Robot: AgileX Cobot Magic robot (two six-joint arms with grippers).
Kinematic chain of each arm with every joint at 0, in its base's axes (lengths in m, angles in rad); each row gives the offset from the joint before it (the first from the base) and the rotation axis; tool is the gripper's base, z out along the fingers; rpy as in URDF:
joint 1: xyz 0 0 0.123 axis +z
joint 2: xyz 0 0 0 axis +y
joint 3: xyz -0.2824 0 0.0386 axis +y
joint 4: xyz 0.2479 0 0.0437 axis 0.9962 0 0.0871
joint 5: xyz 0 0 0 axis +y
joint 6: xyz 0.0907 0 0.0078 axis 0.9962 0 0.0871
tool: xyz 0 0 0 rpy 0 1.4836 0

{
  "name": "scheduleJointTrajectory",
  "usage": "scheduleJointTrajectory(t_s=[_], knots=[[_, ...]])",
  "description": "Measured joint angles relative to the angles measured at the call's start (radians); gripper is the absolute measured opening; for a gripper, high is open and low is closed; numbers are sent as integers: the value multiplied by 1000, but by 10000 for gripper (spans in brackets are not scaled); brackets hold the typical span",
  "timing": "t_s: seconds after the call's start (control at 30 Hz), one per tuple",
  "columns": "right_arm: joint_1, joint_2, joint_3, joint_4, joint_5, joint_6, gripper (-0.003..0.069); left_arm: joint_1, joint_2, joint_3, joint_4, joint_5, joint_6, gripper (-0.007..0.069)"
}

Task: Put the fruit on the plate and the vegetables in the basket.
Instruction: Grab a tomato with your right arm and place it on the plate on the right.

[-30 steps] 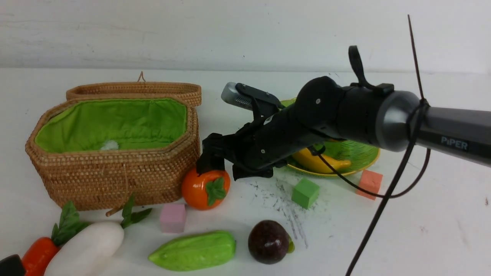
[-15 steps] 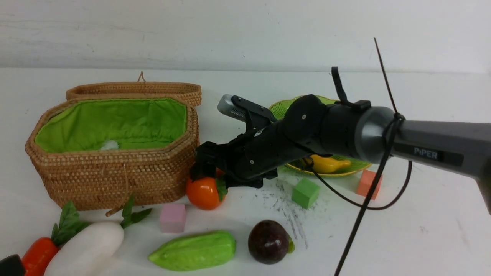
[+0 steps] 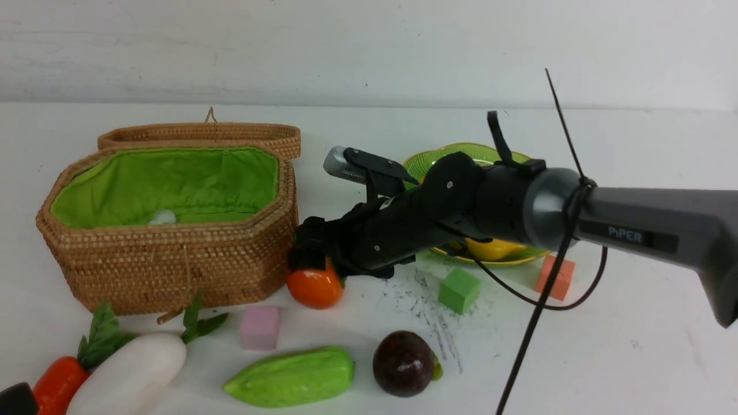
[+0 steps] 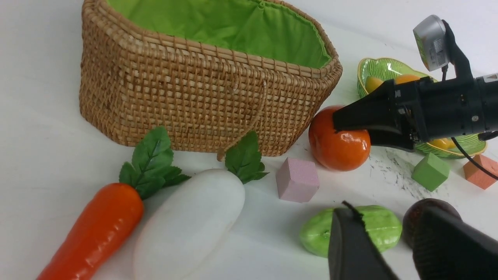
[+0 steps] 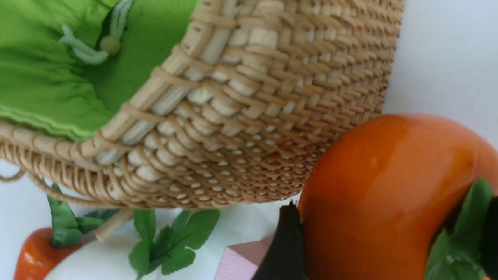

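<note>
Table (image 3: 634, 346): white, with dark scuffs near its middle.
Right arm (image 3: 634, 225): stretched across from the right, passing in front of the plate toward the basket's near right corner.
Basket (image 3: 167, 271): on the left, its lid (image 3: 199, 135) tipped open behind it and the green lining showing.
Plate (image 3: 461, 153): behind the arm, right of the basket, with the banana (image 3: 493, 249) lying on it.
Radish (image 3: 130, 374): on the table in front of the basket, touching the carrot (image 3: 57, 383) on its left.
Gourd (image 3: 291, 377): on the table at the front, left of the mangosteen (image 3: 403, 363).
Persimmon (image 3: 316, 288): on the table, just beside the basket's right corner.
Right gripper (image 3: 310, 256): jaws spread wide, one finger on each side of the persimmon, the near fingertip against its skin; no firm clamp shows.
Left gripper (image 4: 389, 217): held well above the table at the front left, jaws apart with nothing between them.
Cubes: pink (image 3: 260, 327) near the persimmon; green (image 3: 459, 290) and orange (image 3: 555, 278) in front of the plate.
</note>
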Motion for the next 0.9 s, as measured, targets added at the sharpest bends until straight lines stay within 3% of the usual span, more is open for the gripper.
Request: scheduleJointTrajectory(t_s=[0.1, 0.2, 0.37, 0.6, 0.7, 0.9], knots=[[0, 0, -2, 0, 19, -29, 565, 0, 0, 0, 0, 0, 0, 239], [-1, 0, -5, 2, 54, -87, 486, 0, 0, 0, 0, 0, 0, 239], [-3, -2, -11, -5, 106, -180, 479, 0, 0, 0, 0, 0, 0, 239], [-22, -25, -8, -24, 200, -192, 475, 0, 0, 0, 0, 0, 0, 239], [-47, -54, 0, -44, 256, -192, 376, 0, 0, 0, 0, 0, 0, 239], [-133, -141, 6, -53, 271, -192, 372, 0, 0, 0, 0, 0, 0, 239]])
